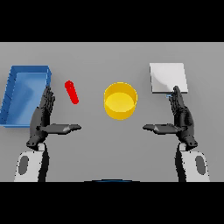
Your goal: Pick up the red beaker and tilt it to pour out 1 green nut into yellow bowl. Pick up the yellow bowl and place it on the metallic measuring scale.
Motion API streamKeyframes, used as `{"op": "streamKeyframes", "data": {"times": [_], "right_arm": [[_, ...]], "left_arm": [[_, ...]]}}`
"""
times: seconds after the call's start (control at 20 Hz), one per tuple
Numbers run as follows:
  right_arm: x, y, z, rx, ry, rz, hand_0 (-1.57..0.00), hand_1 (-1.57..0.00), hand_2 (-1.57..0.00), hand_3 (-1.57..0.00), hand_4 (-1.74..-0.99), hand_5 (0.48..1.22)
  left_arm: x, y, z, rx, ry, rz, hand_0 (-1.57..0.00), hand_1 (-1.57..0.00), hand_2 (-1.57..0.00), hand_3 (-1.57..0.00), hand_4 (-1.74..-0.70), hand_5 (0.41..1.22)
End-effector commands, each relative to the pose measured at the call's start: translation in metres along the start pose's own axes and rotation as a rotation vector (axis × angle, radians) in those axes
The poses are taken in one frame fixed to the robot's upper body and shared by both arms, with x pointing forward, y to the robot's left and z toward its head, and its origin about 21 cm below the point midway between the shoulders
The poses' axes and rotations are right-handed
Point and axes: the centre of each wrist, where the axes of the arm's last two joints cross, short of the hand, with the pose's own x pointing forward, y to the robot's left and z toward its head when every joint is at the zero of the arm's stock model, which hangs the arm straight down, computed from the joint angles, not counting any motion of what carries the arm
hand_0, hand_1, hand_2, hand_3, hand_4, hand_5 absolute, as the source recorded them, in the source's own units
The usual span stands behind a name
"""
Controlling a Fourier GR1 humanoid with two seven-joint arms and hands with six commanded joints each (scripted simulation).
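Both our hands are open and hold nothing: left hand [42, 117] near the red beaker [71, 92], right hand [180, 116] below the metallic scale [168, 78]. Yellow bowl [120, 100] sits between. We judge that no step is begun; next, the left hand must grasp the beaker.

There is only one camera, placed at the robot's head and looking steeply down on the grey table [109, 148] from a middle distance, so both hands come in from the lower edge and the far side of the table lies at the top.
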Motion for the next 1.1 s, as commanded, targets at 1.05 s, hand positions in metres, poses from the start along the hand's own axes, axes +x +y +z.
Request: {"op": "streamKeyframes", "data": {"times": [1.05], "right_arm": [[0.009, 0.008, 0.025, 0.046, -0.146, 0.258, 0.00, 0.00, 0.00, 0.00, -1.182, 0.655]], "left_arm": [[-0.006, -0.008, -0.021, -0.053, -0.024, -0.223, 0.00, 0.00, 0.00, 0.00, -1.15, 0.636]]}}
